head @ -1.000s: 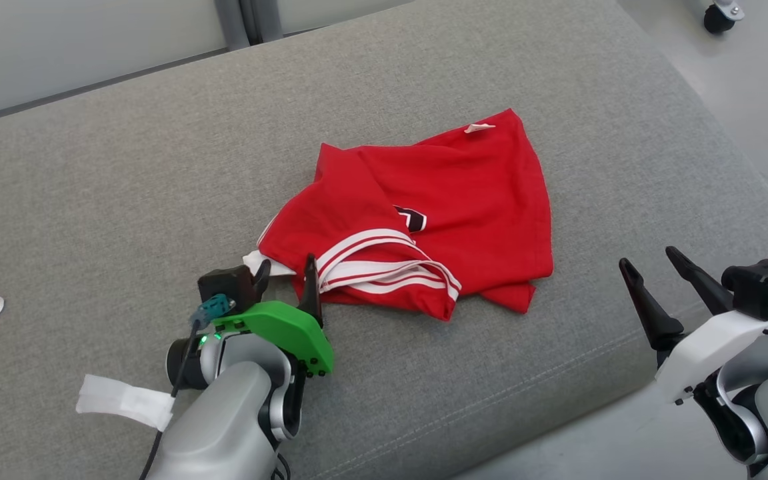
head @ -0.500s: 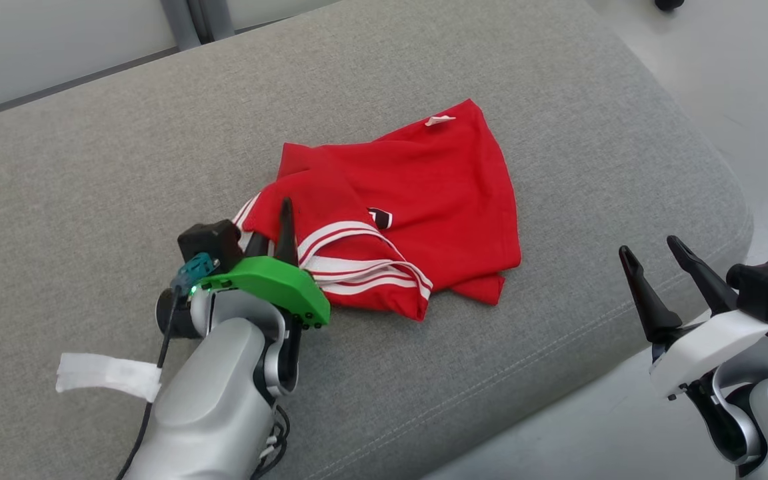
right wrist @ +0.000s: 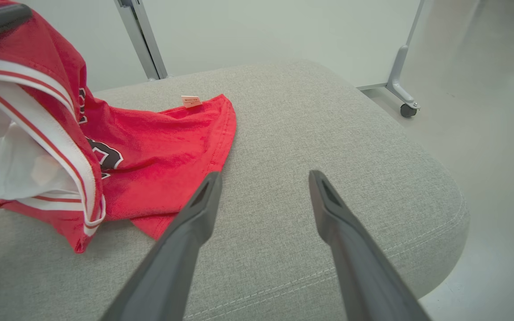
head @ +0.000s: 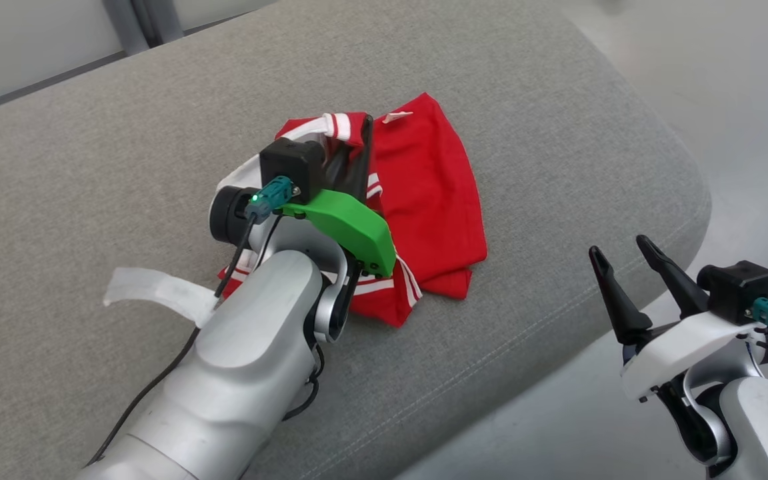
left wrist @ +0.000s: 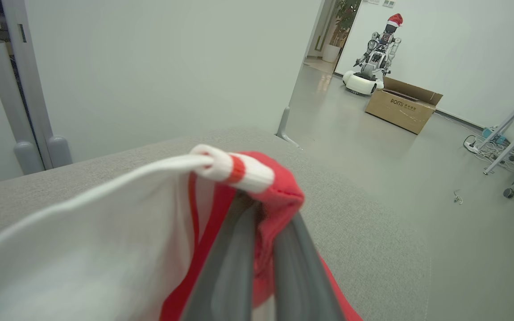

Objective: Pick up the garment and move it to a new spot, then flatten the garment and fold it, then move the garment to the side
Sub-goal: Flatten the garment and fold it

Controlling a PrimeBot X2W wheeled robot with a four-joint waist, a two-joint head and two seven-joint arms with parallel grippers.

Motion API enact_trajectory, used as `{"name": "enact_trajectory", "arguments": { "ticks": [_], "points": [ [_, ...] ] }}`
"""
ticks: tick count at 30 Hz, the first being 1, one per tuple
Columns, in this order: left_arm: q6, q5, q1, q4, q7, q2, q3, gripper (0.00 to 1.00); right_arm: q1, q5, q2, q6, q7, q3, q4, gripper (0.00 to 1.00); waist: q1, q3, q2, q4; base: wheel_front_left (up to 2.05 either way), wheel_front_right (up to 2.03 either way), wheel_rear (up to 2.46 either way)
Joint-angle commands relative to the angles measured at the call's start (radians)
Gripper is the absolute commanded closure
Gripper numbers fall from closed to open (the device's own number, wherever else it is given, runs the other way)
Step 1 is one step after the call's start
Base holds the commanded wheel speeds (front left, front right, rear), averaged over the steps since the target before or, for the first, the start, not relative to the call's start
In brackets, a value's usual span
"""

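The left gripper [head: 359, 141] is seen closed on a striped edge of the red jersey [head: 439, 190]. In the left wrist view the two dark fingers [left wrist: 234, 263] are pressed together with red cloth and a white band bunched at their tips. The right gripper [right wrist: 264, 176] is held open and empty, at the lower right of the head view, off the near edge of the cushion and well apart from the cloth.

From the pinch the jersey falls away toward the lower centre of the head view. One edge is lifted clear, with the white inside exposed, while the rest is left lying crumpled on the grey upholstered cushion [head: 557, 127]. Its long axis runs roughly from the small white label [head: 397, 117] at upper centre down to the hem at lower centre. The lying part sits between the two grippers, so the left arm is taken to be the nearer and the carrying one. The pick-up is judged to be under way. Some dragging of the trailing cloth is to be expected when it is carried.

The cushion is covered in a coarse grey weave and rounded at its corner. A smooth pale floor [head: 744, 120] lies beyond it. Farther off, another robot [left wrist: 375, 53] and a cardboard box [left wrist: 402, 104] can be made out.
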Motion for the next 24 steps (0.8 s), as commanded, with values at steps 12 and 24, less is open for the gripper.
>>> {"name": "enact_trajectory", "arguments": {
  "ticks": [12, 24],
  "points": [
    [0.002, -0.146, -0.074, 0.095, 0.007, 0.005, -0.283, 0.0, -0.056, 0.01, 0.027, -0.001, -0.05, 0.05, 0.071, 0.0, 0.0, 0.047, 0.0, -0.084, 0.0, 0.0, 0.0],
    [0.021, -0.17, -0.093, -0.025, -0.015, 0.005, -0.461, 0.0, -0.009, 0.003, 0.008, -0.001, -0.061, -0.01, 0.078, 0.0, 0.0, 0.015, 0.0, 0.061, 0.0, 0.0, 0.0]
  ]
}}
